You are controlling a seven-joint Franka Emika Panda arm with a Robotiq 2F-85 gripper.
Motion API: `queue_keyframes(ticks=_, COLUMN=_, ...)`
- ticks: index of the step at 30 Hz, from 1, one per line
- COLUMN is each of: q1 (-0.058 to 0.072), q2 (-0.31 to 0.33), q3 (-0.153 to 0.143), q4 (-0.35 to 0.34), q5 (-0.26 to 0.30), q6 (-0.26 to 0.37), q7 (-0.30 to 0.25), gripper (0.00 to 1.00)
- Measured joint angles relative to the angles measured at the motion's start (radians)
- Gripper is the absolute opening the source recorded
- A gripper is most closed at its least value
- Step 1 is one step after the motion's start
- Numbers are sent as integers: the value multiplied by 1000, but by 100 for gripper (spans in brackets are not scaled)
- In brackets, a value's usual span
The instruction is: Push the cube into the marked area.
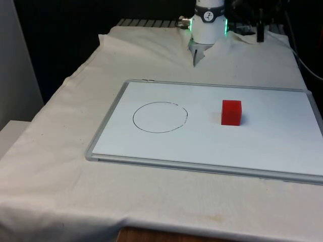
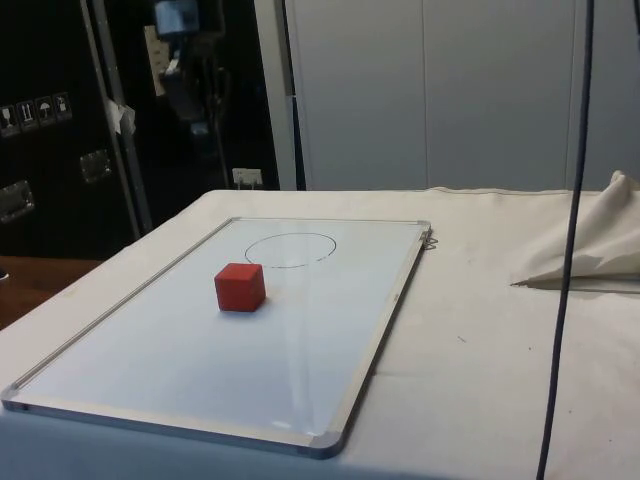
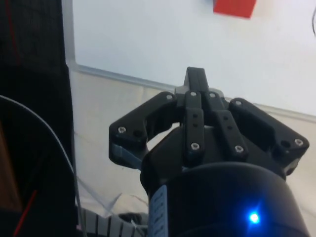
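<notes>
A red cube stands on a whiteboard, toward the front view's right. A circle drawn in black marks the board about a hand's width to the cube's left in the front view, with nothing inside it. The wrist view has my black gripper held high above the cloth just outside the board's metal frame, its fingers pressed together and holding nothing. The cube lies well beyond the fingertips, apart from them.
The white cloth bunches into a raised fold between the robot base and the board's far edge. A dark cable hangs down across the side view. Bare cloth surrounds the board.
</notes>
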Motion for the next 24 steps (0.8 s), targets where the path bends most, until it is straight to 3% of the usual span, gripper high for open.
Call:
queue_keyframes(ticks=12, q1=7, q2=139, q3=36, q4=83, q5=0, q6=31, q7=38, gripper=0)
queue_keyframes(ticks=15, q1=8, q2=145, q3=40, q4=82, q5=0, q6=38, q7=42, gripper=0)
queue_keyframes(ticks=24, q1=15, q2=163, q3=84, q4=2, q5=0, q6=139, q7=82, gripper=0)
